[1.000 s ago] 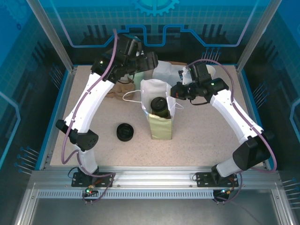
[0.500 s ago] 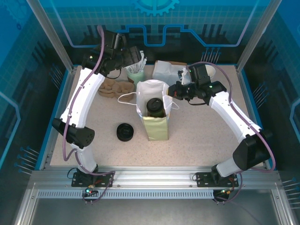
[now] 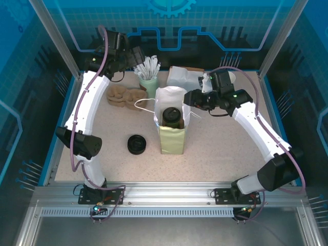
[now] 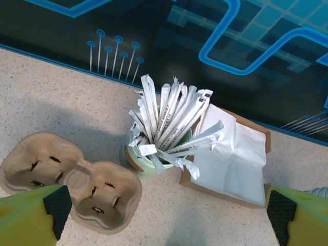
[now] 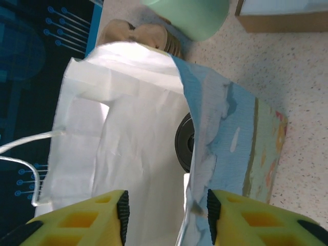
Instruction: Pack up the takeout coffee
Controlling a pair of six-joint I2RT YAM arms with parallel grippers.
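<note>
From overhead, the takeout coffee (image 3: 172,117) stands inside the paper bag (image 3: 171,141), black lid up, and the bag is upright in the middle of the table (image 3: 225,154). The right gripper (image 3: 190,100) sits at the bag's right rim, while the left gripper (image 3: 137,54) is off at the back left, well apart from it. So packing looks all but done, and the step in hand, I'd say, is getting clear of the bag without toppling it. The left wrist camera looks down between widely parted fingers gripping nothing, with a straw holder (image 4: 154,168), cup carriers (image 4: 72,184) and a napkin box (image 4: 230,159) on the table below. That arm is best left out of the way. In the right wrist view the jaws stand apart with the bag's thin wall edge running between them and not pinched, and part of the lid (image 5: 183,143) peeps out past that wall. To do this well, I'd open a touch wider so neither pad drags paper, then draw straight back along the line of the fingers rather than sideways or downward. The bag is tall and light, so a snagged rim or handle loop could tip it — slowly is the way.
</note>
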